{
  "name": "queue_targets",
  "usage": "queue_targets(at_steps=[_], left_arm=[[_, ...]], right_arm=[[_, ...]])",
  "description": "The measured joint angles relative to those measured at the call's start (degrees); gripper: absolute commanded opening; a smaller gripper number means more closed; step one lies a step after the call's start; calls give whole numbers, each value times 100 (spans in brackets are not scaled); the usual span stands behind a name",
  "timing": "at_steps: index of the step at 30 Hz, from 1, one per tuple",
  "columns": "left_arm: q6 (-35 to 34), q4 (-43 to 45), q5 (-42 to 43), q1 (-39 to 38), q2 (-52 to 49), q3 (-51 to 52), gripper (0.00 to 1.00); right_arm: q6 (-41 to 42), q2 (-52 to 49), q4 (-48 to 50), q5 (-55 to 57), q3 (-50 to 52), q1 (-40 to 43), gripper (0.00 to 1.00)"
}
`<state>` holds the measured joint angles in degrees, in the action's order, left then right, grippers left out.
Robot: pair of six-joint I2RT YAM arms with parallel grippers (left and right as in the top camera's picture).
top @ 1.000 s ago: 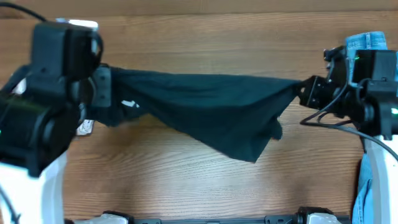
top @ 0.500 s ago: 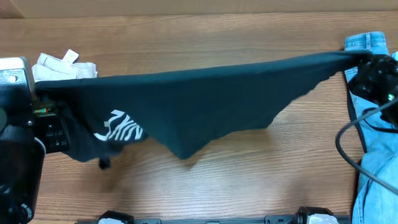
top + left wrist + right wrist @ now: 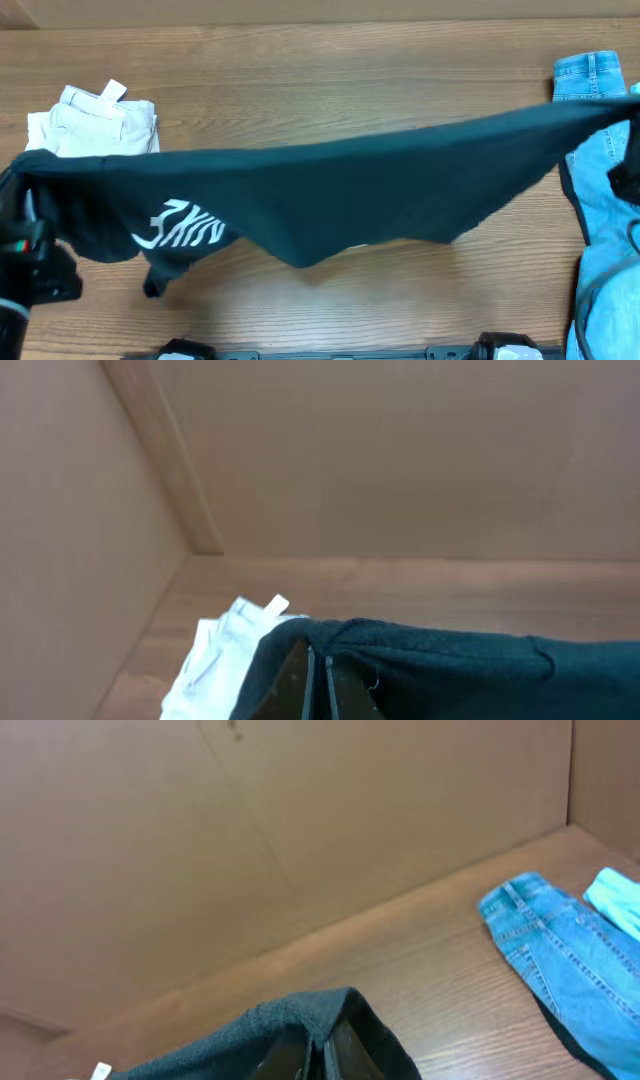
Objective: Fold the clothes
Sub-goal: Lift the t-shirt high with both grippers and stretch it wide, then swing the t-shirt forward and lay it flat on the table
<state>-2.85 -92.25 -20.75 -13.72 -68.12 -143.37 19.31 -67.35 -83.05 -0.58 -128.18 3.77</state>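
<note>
**Far left.** Beige shorts (image 3: 95,122) lie folded on the table (image 3: 300,70), on the far side of the shirt's left end.

**Left gripper** (image 3: 309,678). The jaws are closed on the left edge of the T-shirt (image 3: 380,190). In the wrist view the dark cloth is bunched over the fingertips.

**T-shirt.** It is held up off the table and stretched as one long band from the left edge to the far right corner. The top edge is taut. The lower part hangs slack, dropping to a point near the middle. Crumpled white lettering (image 3: 185,225) shows at the left.

**Right gripper** (image 3: 322,1055). The jaws are closed on the shirt's right end, with cloth draped over the fingers.

**Far right.** Blue jeans (image 3: 600,190) lie on the table beneath that end.

**Handling, as judged.** The shirt is soft, light and limp, with no stiffness, so it sags wherever it is unsupported. It is not fragile. A thin single edge may creep out of a pinch under tension. The best hold is at the corners, on a seam or hem where the cloth is doubled, with both holds kept level.
</note>
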Motion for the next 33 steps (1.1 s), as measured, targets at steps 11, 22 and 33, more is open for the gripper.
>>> queue_targets(at_steps=[11, 22, 33], left_arm=[[11, -79, 444, 0, -107, -461, 4], [754, 1652, 1217, 26, -3217, -468, 4], [1980, 3366, 1241, 33, -3620, -1145, 4]], right_arm=[[17, -190, 9, -151, -234, 0, 4], [15, -2881, 2389, -1331, -251, 28, 4], [42, -3121, 3700, -2201, -195, 313, 4]])
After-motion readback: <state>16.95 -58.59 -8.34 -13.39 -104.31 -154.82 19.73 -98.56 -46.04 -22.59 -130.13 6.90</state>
